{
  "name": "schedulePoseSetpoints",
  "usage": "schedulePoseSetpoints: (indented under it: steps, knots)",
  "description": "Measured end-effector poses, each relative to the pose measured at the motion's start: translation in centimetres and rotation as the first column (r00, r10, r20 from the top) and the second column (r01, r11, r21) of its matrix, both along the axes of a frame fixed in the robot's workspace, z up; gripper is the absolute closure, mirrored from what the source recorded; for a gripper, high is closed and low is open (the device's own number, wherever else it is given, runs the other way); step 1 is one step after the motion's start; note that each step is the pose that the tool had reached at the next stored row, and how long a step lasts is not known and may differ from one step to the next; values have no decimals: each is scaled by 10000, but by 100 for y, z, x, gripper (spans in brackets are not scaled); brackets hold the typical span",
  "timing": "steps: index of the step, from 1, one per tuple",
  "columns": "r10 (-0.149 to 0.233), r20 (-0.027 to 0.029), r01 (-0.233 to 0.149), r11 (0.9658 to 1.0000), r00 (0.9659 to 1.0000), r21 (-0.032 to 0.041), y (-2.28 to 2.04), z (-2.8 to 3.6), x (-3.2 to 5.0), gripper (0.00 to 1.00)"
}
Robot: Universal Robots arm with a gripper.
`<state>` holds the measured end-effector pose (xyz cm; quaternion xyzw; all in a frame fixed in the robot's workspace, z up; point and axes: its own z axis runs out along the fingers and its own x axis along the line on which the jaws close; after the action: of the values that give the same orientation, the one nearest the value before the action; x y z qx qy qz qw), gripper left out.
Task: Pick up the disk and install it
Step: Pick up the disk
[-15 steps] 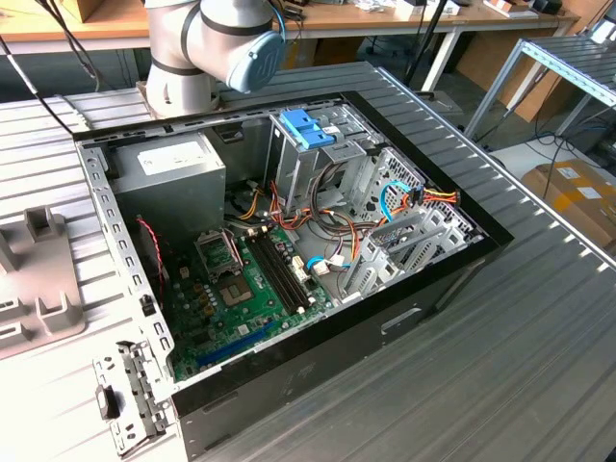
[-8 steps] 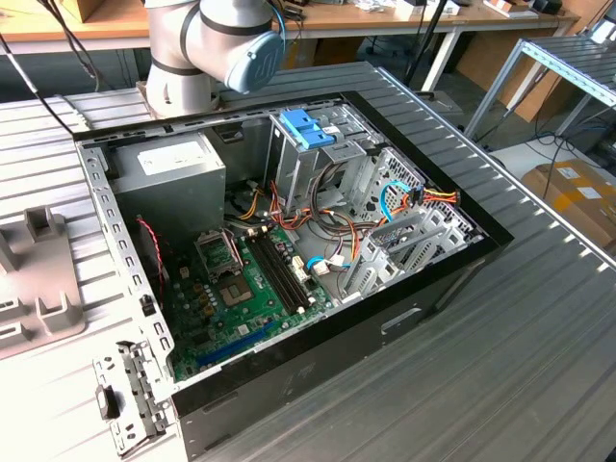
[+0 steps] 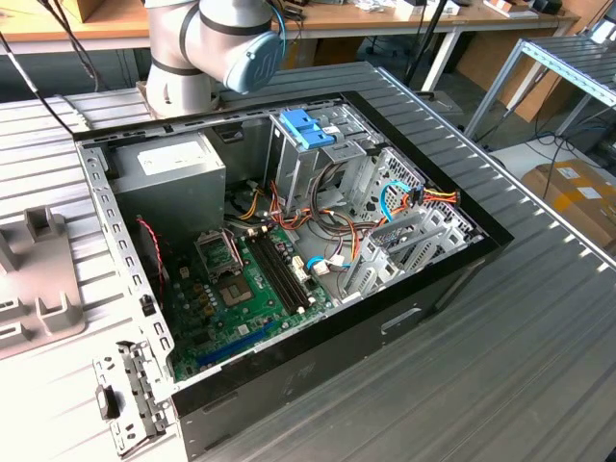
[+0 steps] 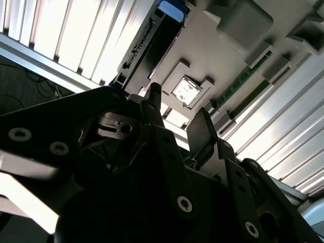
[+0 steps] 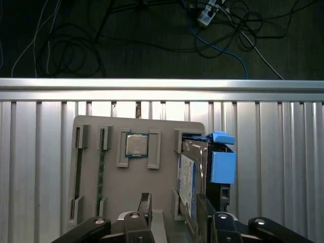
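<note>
- Tray (image 5: 131, 185): grey plastic holder with pockets and slots, flat on a ribbed metal table (image 5: 40, 152). Seen also in the second wrist view (image 4: 217, 50) and at the exterior view's left edge (image 3: 38, 289).
- Disk (image 5: 193, 174): grey, with light-blue rails and a blue end tab (image 5: 223, 166). Standing on its long edge in the tray's outermost slot, just beside the chip pocket. Seen also in the second wrist view (image 4: 152, 48). Not yet lifted.
- Chip (image 5: 135, 145): square, silver, flat in the tray's square pocket.
- Memory stick (image 5: 101, 167): green, on edge in a narrow tray slot, across the chip pocket from the disk.
- Claw (image 5: 174, 217): black, two fingers partly open, nothing between them. Poised over the tray's rim, near the disk's untabbed end. Seen also in the second wrist view (image 4: 177, 119).
- Computer case (image 3: 385, 318): black, open, on its side, to the exterior view's right of the tray. Green board (image 3: 241, 289), cables and a metal cage (image 3: 289, 164) with a blue latch (image 3: 308, 125) inside.
- Arm (image 3: 212, 48): grey with a blue joint cap, behind the case.
</note>
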<state>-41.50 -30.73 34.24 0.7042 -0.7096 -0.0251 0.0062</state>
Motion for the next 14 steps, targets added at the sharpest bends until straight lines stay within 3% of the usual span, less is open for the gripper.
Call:
schedulePoseSetpoints:
  steps: [14]
  knots:
    - [0,1,0,10000,10000,7,126,-33,-1,52]
